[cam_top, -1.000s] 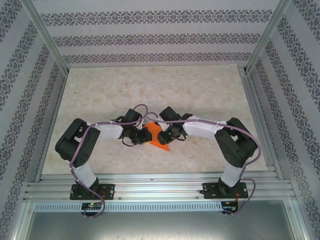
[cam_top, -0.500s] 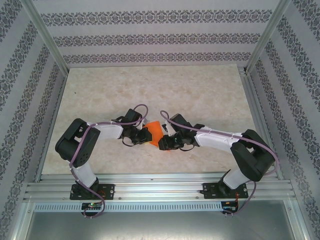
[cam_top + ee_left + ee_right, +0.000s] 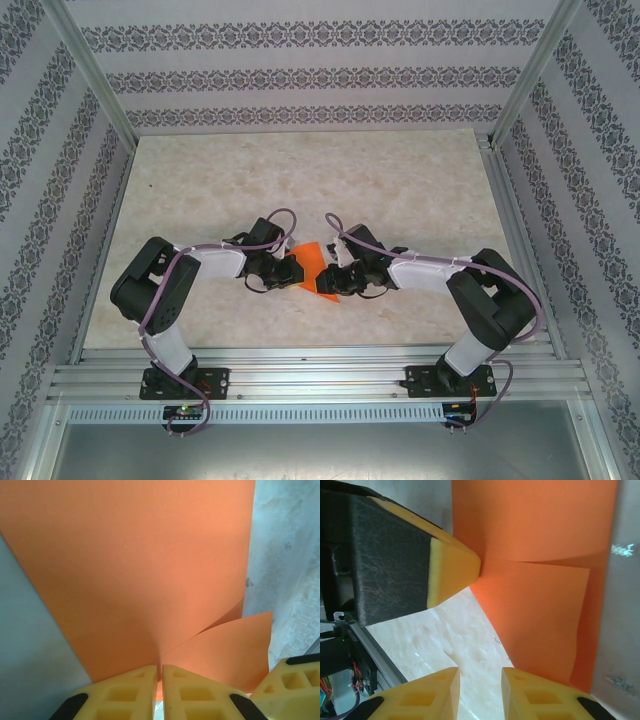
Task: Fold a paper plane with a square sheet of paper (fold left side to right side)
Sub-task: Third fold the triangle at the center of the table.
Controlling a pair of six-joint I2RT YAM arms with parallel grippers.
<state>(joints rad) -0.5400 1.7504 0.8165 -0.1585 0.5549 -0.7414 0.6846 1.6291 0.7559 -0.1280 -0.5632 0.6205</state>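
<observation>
The square sheet of paper (image 3: pixel 312 258) is bright orange and partly folded, lying at the middle of the table between the two grippers. My left gripper (image 3: pixel 288 268) is shut on its left edge. In the left wrist view its yellow fingers (image 3: pixel 135 690) pinch the sheet (image 3: pixel 130 565), and a loose flap (image 3: pixel 225 650) lifts at the right. My right gripper (image 3: pixel 331 280) sits at the paper's near right side. In the right wrist view it (image 3: pixel 480 690) stands open over bare table, with the paper (image 3: pixel 535 555) just beside its right finger.
The marble-look table (image 3: pixel 300 180) has open room behind and to both sides of the arms. Patterned walls and metal posts (image 3: pixel 95 80) enclose it. A metal rail (image 3: pixel 320 375) runs along the near edge. The left gripper's finger (image 3: pixel 450 565) touches the paper's edge.
The right gripper shifted toward the paper's near tip, then edged back, and its jaws narrowed. The paper's near point is now partly covered. The left gripper kept its hold and place.
</observation>
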